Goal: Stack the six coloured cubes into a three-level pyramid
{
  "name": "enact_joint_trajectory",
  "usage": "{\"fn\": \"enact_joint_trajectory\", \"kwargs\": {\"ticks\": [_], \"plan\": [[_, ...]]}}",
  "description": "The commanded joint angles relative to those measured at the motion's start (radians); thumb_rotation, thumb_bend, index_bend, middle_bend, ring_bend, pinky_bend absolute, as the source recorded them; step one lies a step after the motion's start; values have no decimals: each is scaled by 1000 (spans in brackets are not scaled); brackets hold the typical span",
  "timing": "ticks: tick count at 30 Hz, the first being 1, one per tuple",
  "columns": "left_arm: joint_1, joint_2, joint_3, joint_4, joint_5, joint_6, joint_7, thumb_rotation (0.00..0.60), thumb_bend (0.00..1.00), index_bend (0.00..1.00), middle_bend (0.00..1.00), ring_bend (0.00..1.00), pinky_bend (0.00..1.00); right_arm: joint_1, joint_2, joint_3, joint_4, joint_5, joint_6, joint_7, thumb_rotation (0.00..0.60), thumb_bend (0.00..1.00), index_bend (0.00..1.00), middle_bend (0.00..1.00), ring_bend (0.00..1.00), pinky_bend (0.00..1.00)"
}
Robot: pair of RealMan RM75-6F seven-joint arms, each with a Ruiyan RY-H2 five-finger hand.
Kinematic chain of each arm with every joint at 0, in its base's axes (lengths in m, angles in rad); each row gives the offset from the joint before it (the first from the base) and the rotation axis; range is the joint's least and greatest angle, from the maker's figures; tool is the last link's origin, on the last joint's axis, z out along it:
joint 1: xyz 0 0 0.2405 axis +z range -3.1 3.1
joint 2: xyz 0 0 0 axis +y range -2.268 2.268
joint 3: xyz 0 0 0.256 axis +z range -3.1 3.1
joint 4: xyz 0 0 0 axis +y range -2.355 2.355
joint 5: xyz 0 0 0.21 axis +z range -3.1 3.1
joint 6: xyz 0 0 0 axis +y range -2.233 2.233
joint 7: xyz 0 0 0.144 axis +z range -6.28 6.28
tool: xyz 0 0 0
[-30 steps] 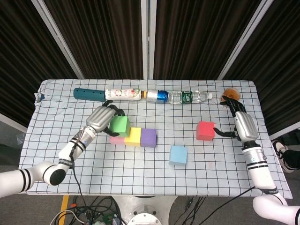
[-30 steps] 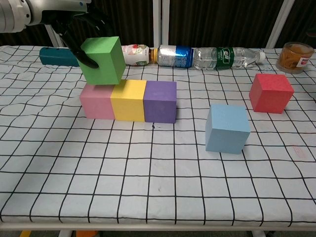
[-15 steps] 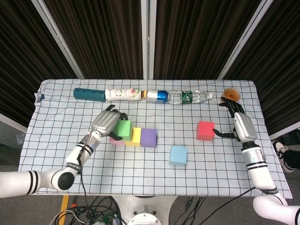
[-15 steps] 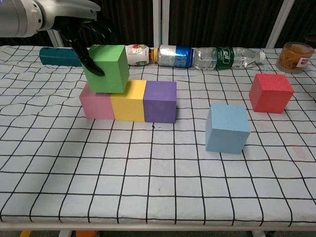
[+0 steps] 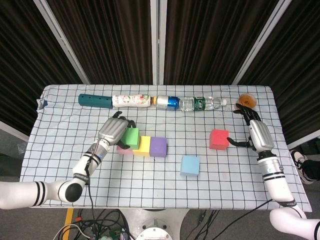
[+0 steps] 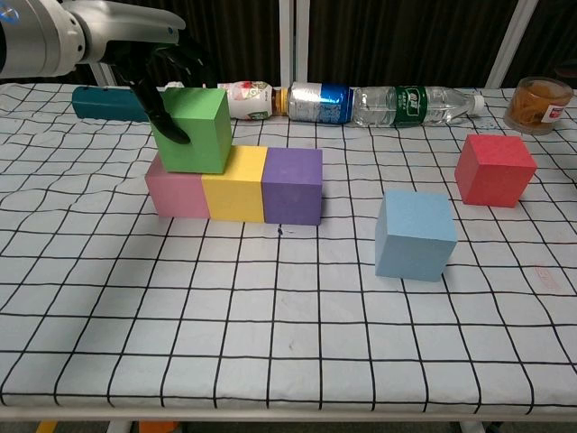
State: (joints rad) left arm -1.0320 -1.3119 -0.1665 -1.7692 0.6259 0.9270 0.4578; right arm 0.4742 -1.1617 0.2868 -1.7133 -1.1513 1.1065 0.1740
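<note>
My left hand [image 6: 167, 86] grips the green cube [image 6: 195, 129] on the pink [image 6: 177, 191] and yellow [image 6: 234, 185] ones beside purple [image 6: 292, 186], my right hand [image 5: 256, 132] is spread just at three o'clock of the red cube [image 5: 218, 139], blue [image 6: 414, 234] sits alone, and the cup [image 6: 538, 104] at one o'clock holds something amber.

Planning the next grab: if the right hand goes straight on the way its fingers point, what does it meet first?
Most likely the cup: the right hand sits just beside the red cube, fingers pointing past it toward the cup.
</note>
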Motion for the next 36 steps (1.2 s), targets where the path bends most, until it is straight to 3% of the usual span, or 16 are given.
{"fn": "enact_joint_trajectory", "kwargs": {"ticks": [1, 25, 31, 36], "plan": [[0, 2, 1, -4, -1, 2, 2, 600, 120, 445, 403, 245, 67, 1, -1, 0, 1, 0, -1, -1, 600, 112, 28, 195, 6, 0], [-7, -21, 12, 9, 2, -3, 4, 600, 119, 439, 400, 245, 68, -3, 3, 1, 1, 4, -2, 4, 600, 112, 28, 195, 5, 0], [-1, -26, 16, 13, 22, -6, -6, 600, 118, 337, 362, 242, 68, -2, 3, 2, 3, 4, -7, 8, 600, 112, 28, 195, 6, 0], [0, -22, 18, 10, 29, -17, -12, 600, 116, 233, 286, 182, 67, -1, 5, -1, 3, 4, -12, 8, 600, 113, 29, 198, 6, 0]]}}
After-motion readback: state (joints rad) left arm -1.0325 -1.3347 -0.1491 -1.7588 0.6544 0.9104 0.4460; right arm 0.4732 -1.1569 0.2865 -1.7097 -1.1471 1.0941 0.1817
